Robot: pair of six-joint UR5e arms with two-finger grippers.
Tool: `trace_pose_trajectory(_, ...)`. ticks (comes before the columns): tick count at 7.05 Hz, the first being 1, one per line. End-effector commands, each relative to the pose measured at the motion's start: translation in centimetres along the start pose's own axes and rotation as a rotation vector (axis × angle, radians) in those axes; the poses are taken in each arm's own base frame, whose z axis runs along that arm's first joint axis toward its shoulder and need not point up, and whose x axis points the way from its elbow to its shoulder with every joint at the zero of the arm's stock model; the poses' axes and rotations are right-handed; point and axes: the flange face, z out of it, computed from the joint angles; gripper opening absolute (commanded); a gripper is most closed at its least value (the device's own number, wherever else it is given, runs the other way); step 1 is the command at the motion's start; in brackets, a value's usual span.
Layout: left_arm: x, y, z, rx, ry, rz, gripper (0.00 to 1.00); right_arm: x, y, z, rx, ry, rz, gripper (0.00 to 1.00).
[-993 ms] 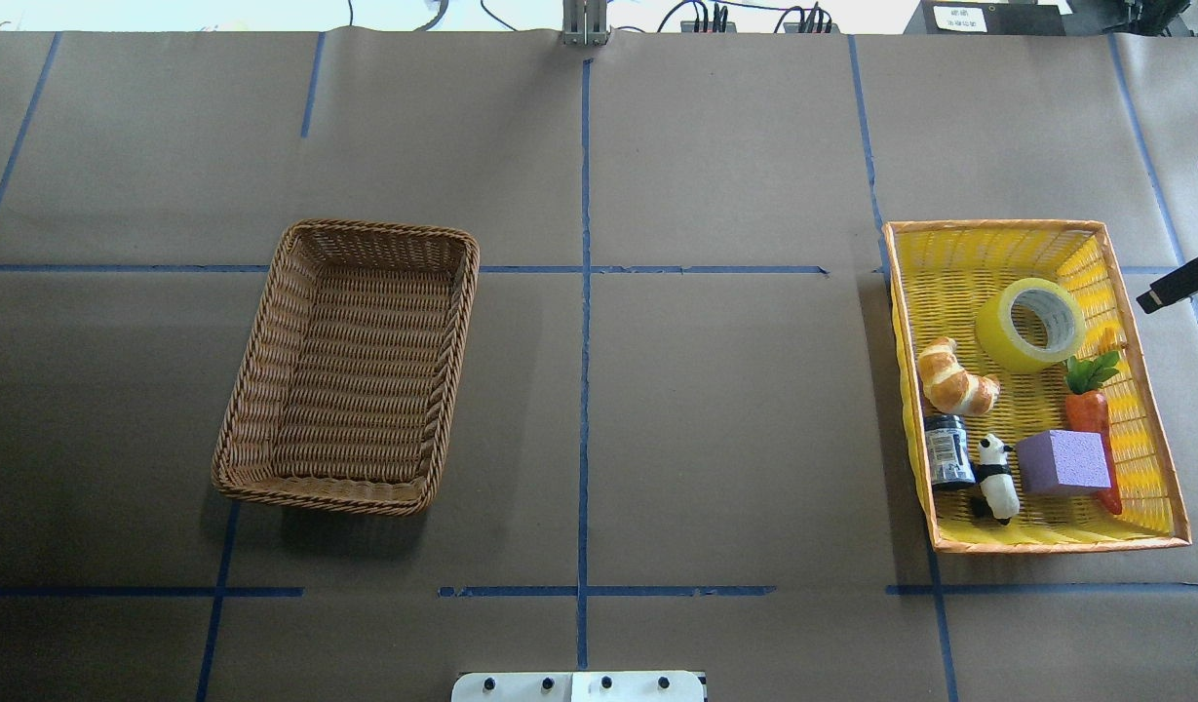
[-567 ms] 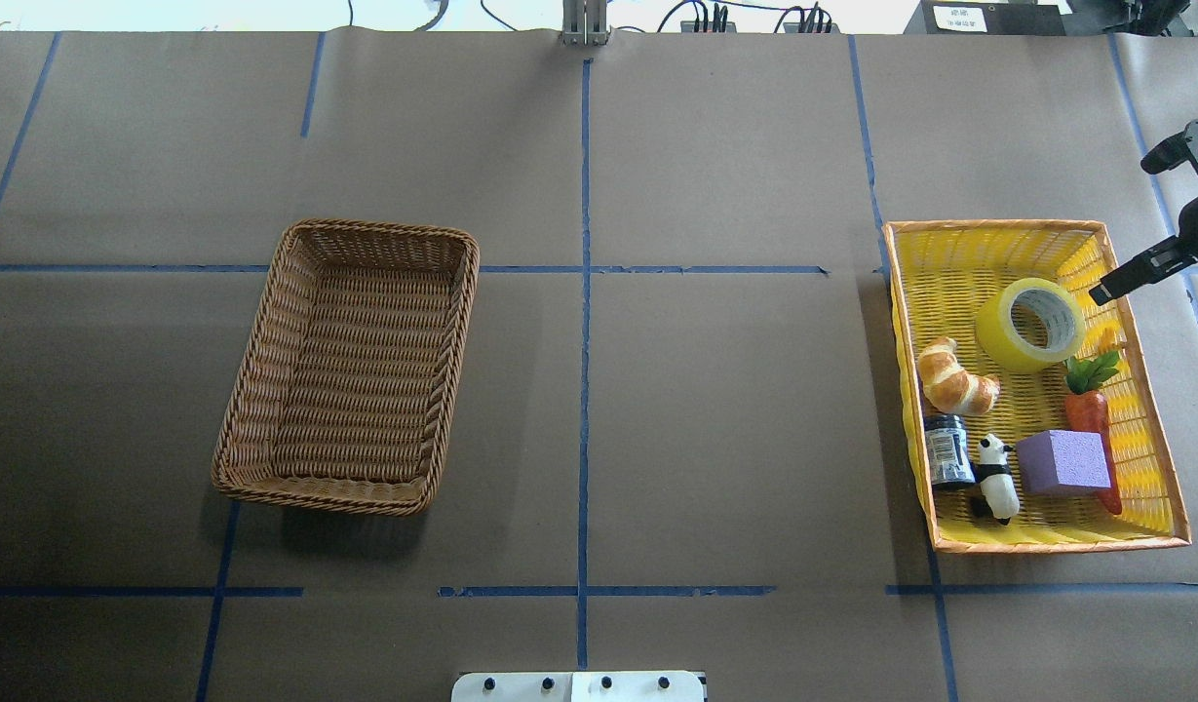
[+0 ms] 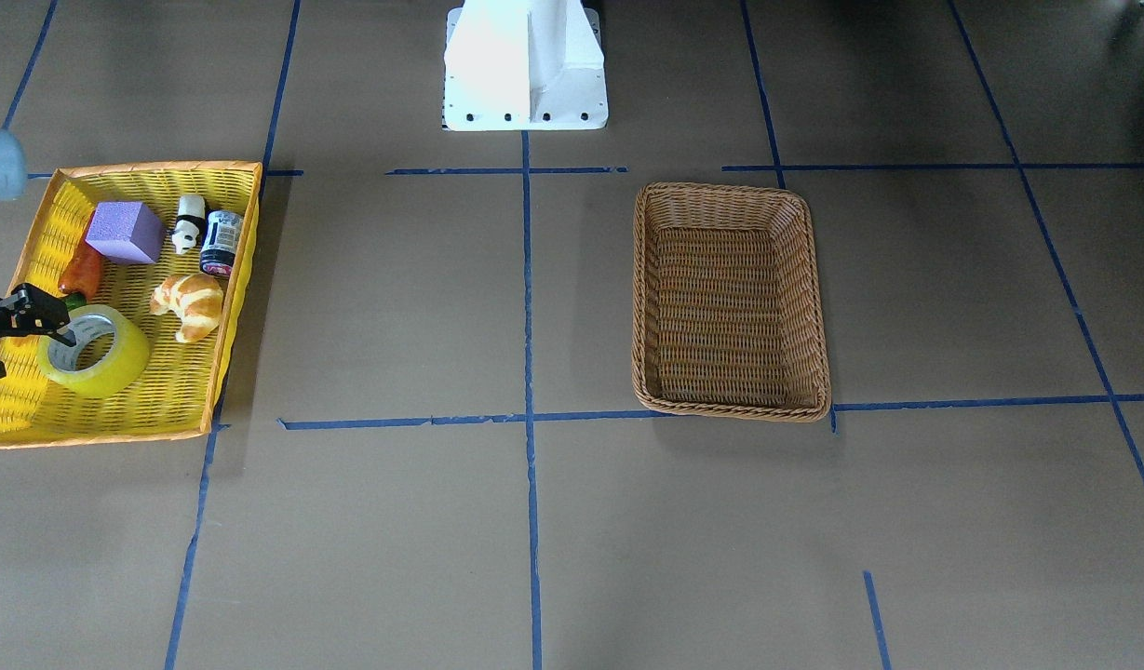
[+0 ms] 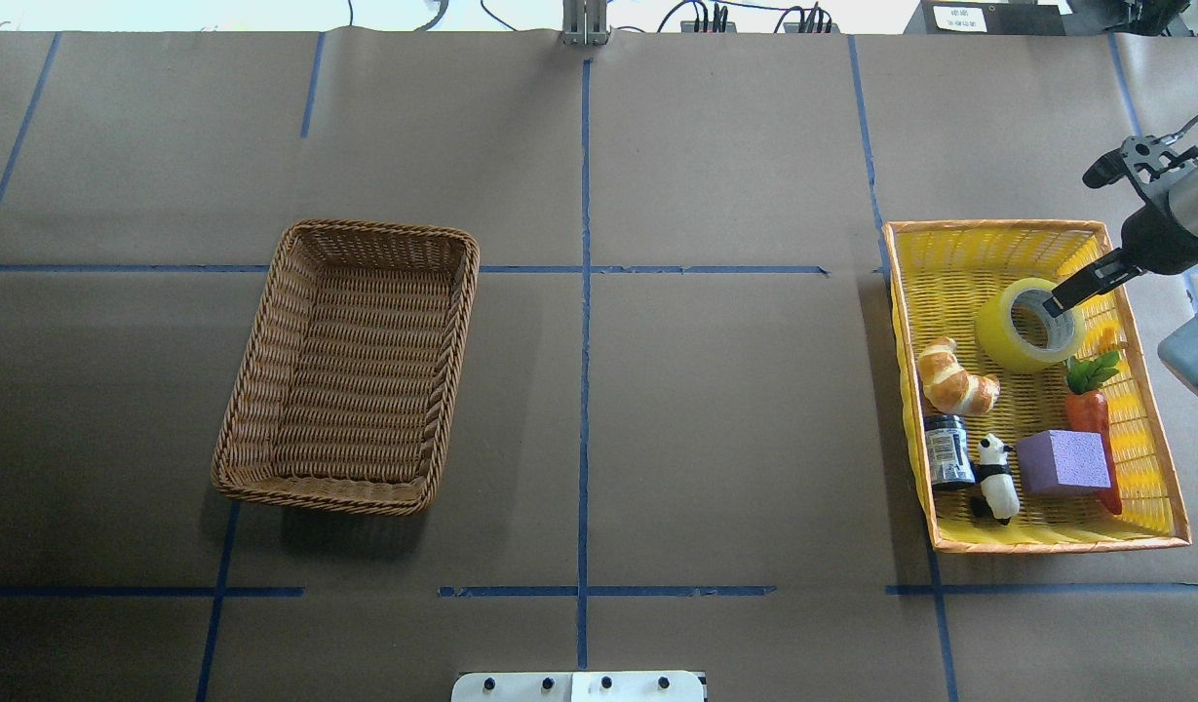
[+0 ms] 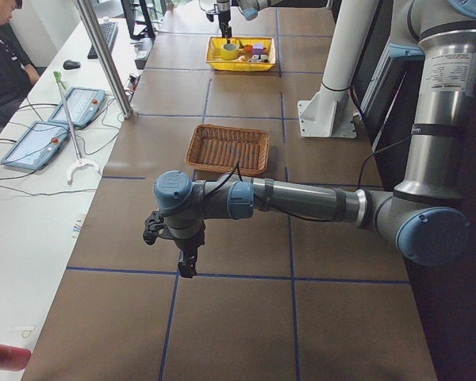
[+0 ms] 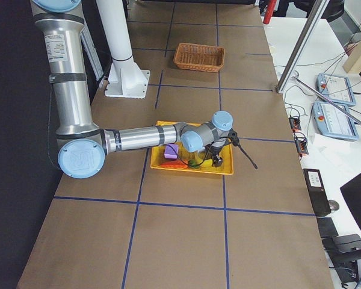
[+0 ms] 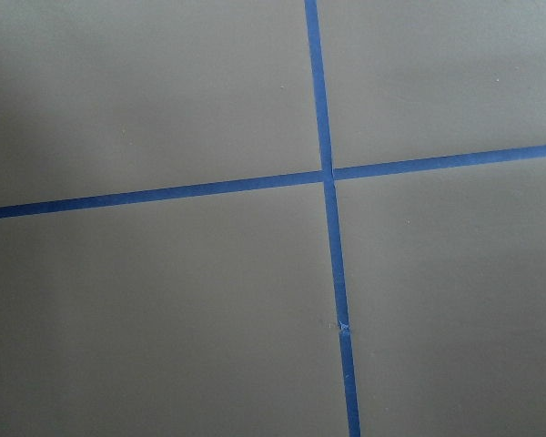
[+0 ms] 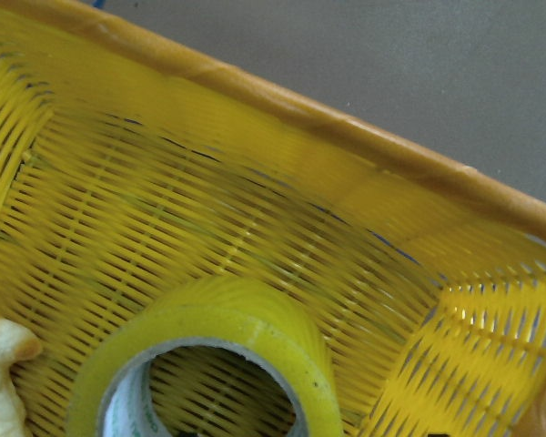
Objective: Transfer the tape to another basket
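Tape [image 4: 998, 336] lies in the yellow basket [image 4: 998, 226]. Your right claw [image 4: 1086, 283] hangs over it, jaws apart; the left claw [image 5: 186, 266], over bare table, cannot be judged open or shut. Roll assessed light, stiff, slick: grip across its wall, through the core.

The tape [image 4: 996, 333] is yellow-green, the woven basket [image 4: 350, 366] brown.
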Motion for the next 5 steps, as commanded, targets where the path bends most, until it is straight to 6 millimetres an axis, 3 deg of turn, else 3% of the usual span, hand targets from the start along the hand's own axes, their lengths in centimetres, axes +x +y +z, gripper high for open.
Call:
trace_pose_trajectory(1,0.05,-0.03,-0.04,0.001,0.001,0.001,1.00,-0.18,-0.12,1.49,-0.022,0.009,-0.004,0.82)
trace_pose_trajectory(2,0.00,-0.02,0.02,0.000,0.002,0.000,1.00,-0.14,-0.42,2.03,-0.026,0.037,-0.009,0.80)
trace_pose_trajectory(3,0.15,-0.04,0.02,0.002,0.017,0.000,1.00,0.03,-0.33,2.12,-0.027,0.044,-0.007,0.65)
trace_pose_trajectory(4,0.29,-0.06,0.01,0.004,0.030,-0.002,1.00,0.10,-0.29,2.18,-0.029,0.044,-0.003,0.27)
trace_pose_trajectory(5,0.29,-0.06,0.01,0.004,0.030,-0.002,1.00,0.25,-0.10,2.31,-0.033,0.045,0.001,0.03)
